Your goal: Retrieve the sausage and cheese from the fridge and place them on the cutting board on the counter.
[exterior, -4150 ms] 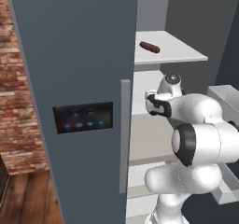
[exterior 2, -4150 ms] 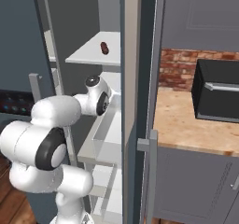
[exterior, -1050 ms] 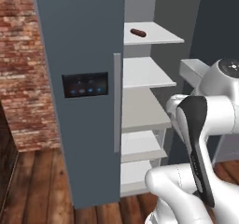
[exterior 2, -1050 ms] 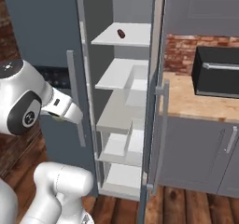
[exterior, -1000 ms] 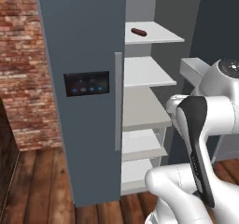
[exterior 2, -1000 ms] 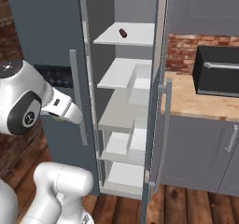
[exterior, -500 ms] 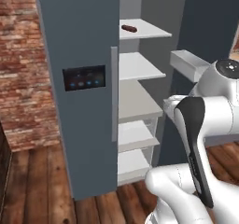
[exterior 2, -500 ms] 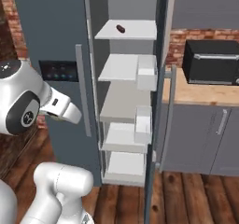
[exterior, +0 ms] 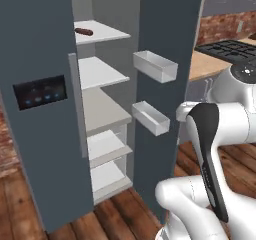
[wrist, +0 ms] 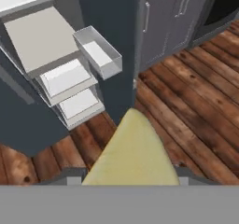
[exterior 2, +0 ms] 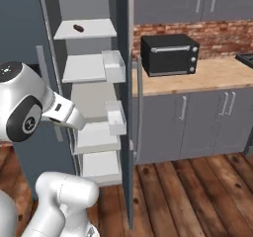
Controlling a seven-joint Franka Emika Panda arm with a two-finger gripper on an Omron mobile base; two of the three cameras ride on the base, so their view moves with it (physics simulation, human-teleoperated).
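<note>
A pale yellow cheese wedge sits between my gripper's two tips, and the gripper is shut on it above the wooden floor. The dark reddish sausage lies on the top white shelf of the open slate-grey fridge. The light wooden counter runs to the right of the fridge over grey cabinets. The cutting board is out of view.
The open fridge door with two clear bins stands between the shelves and the cabinets. A black toaster oven sits on the counter. A dark stovetop lies further right. Wooden floor stretches in front of the cabinets.
The whole picture has shifted: the base has turned away from the fridge toward the counter, so more counter and cabinets show. The arm keeps its pose with the cheese held.
</note>
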